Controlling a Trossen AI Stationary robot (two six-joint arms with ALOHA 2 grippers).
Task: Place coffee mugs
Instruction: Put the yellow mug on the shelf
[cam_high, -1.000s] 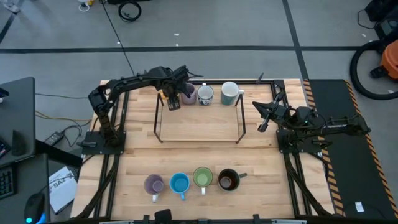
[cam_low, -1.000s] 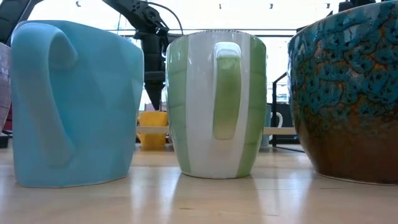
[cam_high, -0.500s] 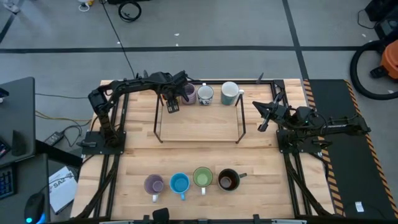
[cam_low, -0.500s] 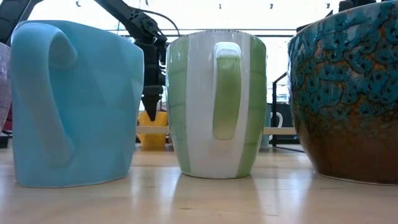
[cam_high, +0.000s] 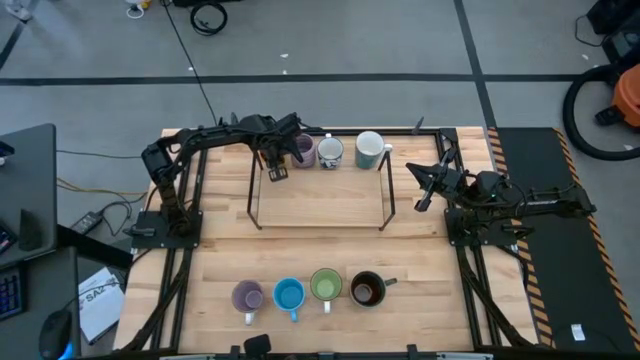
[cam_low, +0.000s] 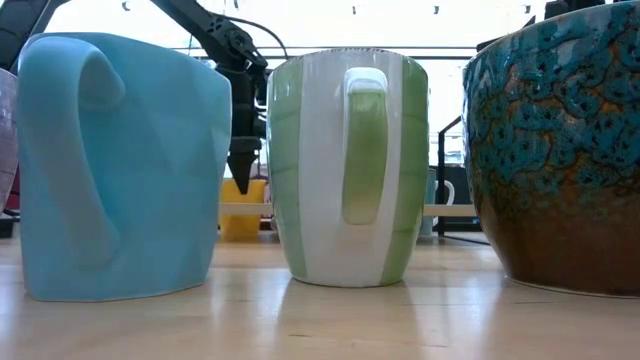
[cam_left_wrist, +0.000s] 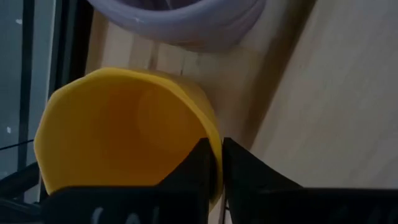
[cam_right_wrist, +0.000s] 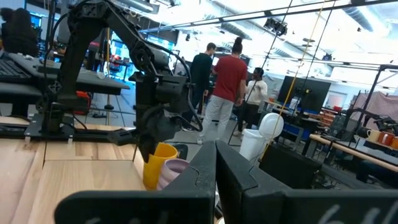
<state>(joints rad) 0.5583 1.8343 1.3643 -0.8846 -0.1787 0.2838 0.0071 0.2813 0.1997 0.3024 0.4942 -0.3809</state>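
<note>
Writing is not legible on any mug. Left gripper hangs just above the orange mug at the table's 11 o'clock, fingers nearly closed over its rim. Beside it along 12 o'clock stand the purple mug, patterned mug and pale mug, near the far edge. Lavender, blue, green and dark mugs line 6 o'clock. Open wood lies between. Right gripper waits at 3 o'clock, fingers together.

High view: straight down over the whole table | Low view: table height, close behind the green mug | Left wrist: right above the orange mug, shared with right wrist's level look.
</note>
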